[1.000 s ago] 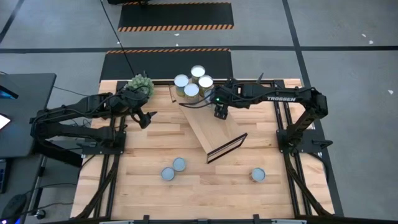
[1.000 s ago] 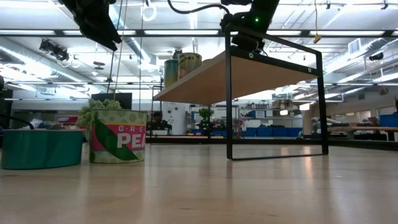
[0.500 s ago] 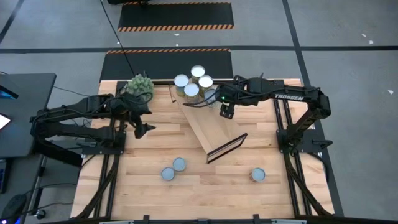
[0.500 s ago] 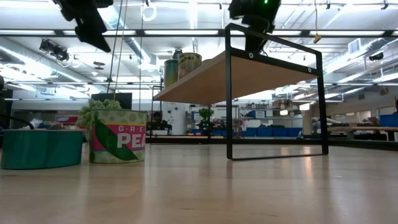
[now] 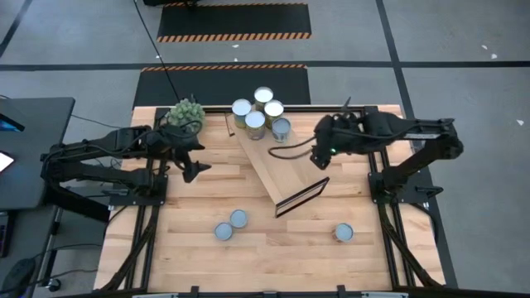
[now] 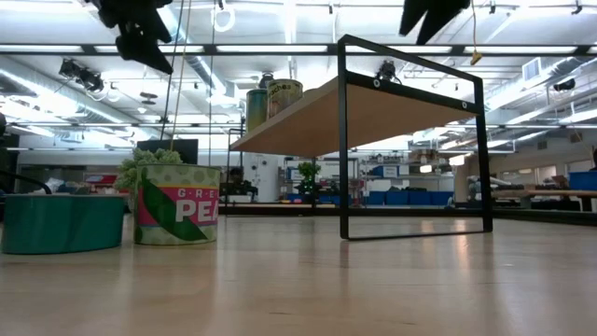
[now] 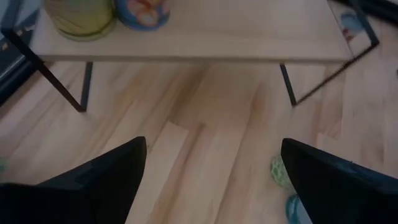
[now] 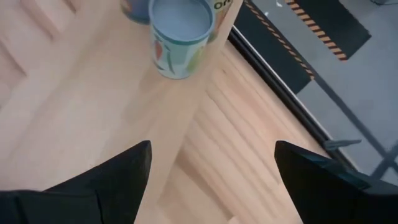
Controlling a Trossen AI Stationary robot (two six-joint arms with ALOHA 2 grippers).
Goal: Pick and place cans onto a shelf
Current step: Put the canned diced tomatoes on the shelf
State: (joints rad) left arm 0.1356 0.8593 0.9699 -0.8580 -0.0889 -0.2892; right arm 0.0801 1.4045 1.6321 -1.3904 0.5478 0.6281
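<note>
Five cans (image 5: pixel 260 111) stand clustered at the far end of the shelf (image 5: pixel 277 170), leaving its near length free for more. My right tool (image 5: pixel 318 157) hangs wide and empty just beside the shelf's edge; the newest can (image 5: pixel 281 127) sits at its ten o'clock. My left tool (image 5: pixel 192 170) hovers wide over the bench (image 5: pixel 207 190). Three cans wait near six o'clock

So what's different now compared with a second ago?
The right gripper has pulled back off the shelf, leaving a fifth can beside the other four; its fingers are open. The left gripper only shifted slightly. The three cans on the table stayed put.
</note>
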